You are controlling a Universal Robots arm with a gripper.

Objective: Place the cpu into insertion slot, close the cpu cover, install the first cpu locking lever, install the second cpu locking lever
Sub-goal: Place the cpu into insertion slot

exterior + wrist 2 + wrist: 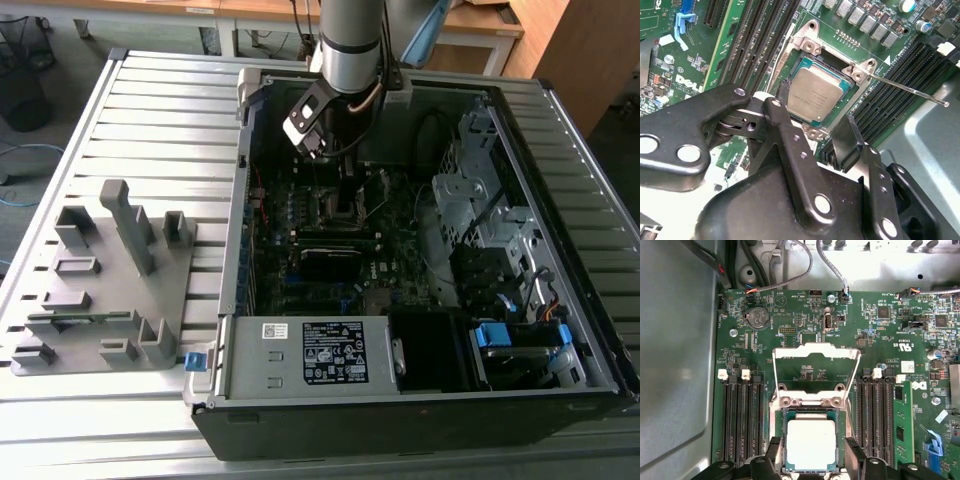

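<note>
Inside the computer case (232, 262), the cpu (811, 444) lies seated in the motherboard (790, 310) socket. The end effector (812, 460) hangs just above it, fingers spread apart on either side. The cpu cover (815, 351) stands raised.

white printed sticker (322, 352) on the power supply (240, 382), too small to read. white silkscreen lettering on the green motherboard (805, 315). faint etched lines on the cpu (817, 92), illegible.
</note>
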